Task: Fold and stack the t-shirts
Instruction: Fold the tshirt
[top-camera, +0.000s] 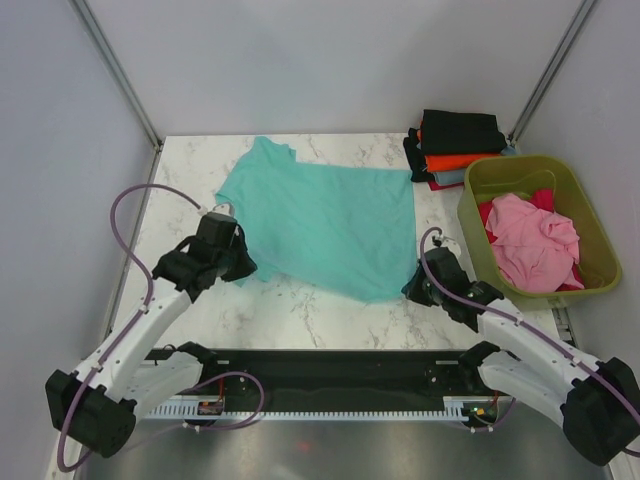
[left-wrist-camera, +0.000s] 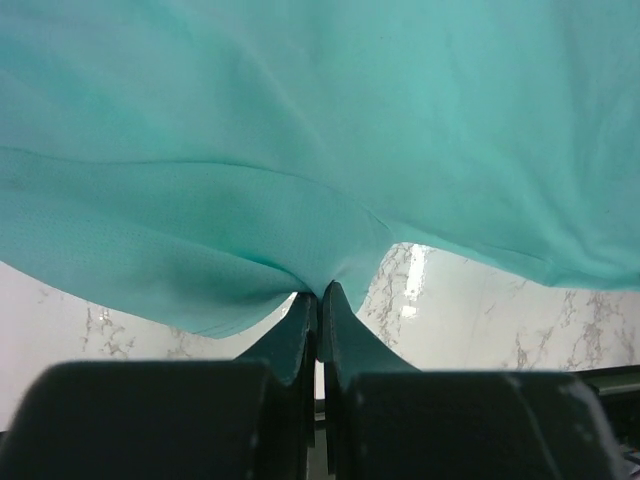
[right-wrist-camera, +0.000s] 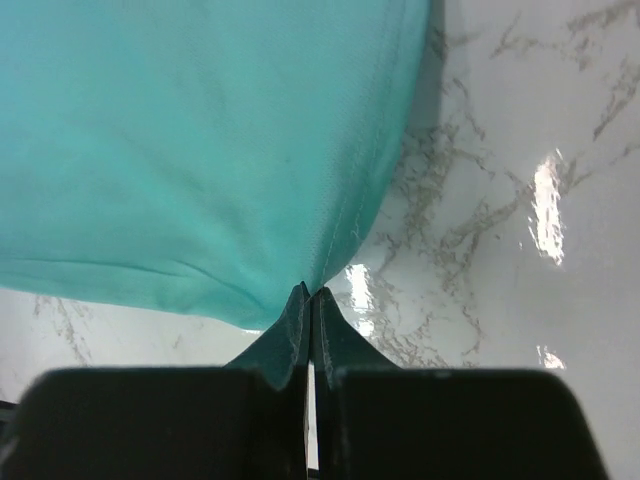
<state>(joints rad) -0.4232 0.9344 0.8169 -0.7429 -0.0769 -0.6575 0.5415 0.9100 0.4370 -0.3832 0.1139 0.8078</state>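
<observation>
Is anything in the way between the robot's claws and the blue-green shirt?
No, nothing visible is. The left gripper and the right gripper are each shut right on the teal t-shirt, at its near edge.

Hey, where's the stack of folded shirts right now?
In the top view, the folded stack sits at the far right corner of the table, just behind the olive tub and to the right of the spread teal shirt.

Left claw (top-camera: 242, 266) and right claw (top-camera: 411, 289) each pinch a near corner of the teal t-shirt (top-camera: 330, 225)
</observation>
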